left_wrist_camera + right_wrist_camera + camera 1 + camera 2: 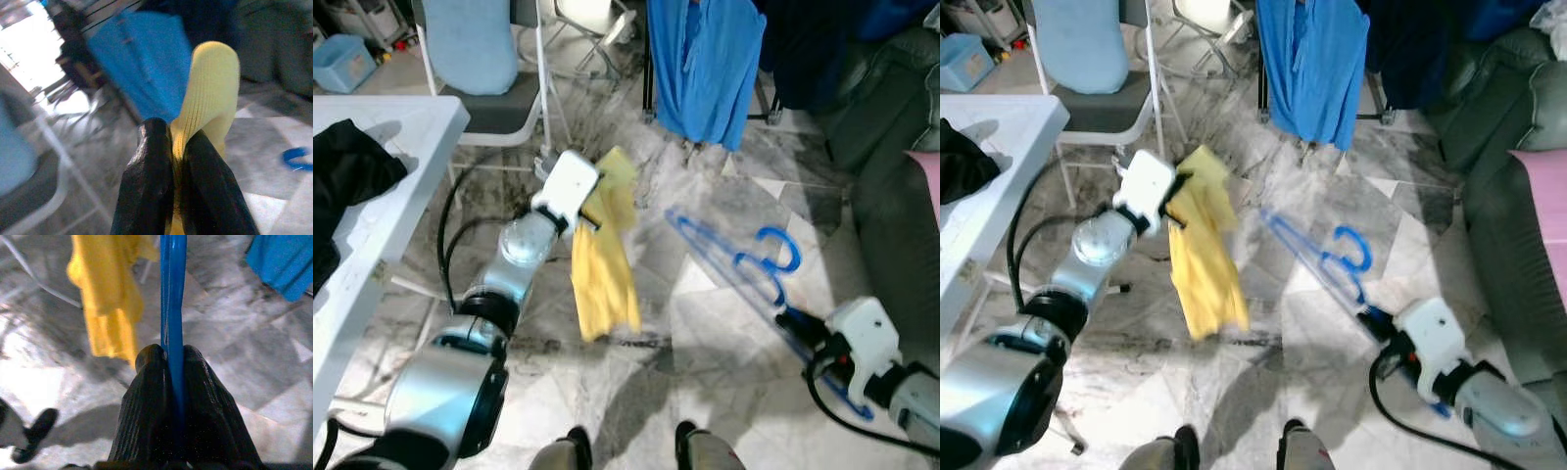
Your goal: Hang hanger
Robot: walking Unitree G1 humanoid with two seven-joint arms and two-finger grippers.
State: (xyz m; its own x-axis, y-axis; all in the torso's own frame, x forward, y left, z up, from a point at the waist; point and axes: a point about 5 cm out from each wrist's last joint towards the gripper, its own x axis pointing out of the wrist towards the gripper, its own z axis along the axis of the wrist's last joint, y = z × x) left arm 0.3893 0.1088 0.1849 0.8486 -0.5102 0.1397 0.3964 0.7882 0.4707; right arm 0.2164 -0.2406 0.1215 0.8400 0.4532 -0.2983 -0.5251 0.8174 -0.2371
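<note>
Right hand: our right hand (800, 320) is clamped shut on the blue hanger (729, 262), low on our right.
Left hand: our left hand (172, 147) pinches the yellow garment (602, 264), hanging to our left.
Key relation: the hanger's long axis runs forward-left toward the garment; they are apart.

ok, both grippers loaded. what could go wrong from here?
1. The left gripper pinches the yellow garment by a single fold, the rest hanging free; it may slip out or swing while being threaded.
2. The right gripper clamps the blue hanger near its middle, so it could twist in the fingers or catch the garment.
3. The blue shirt hanging ahead might snag the hook on approach.
</note>
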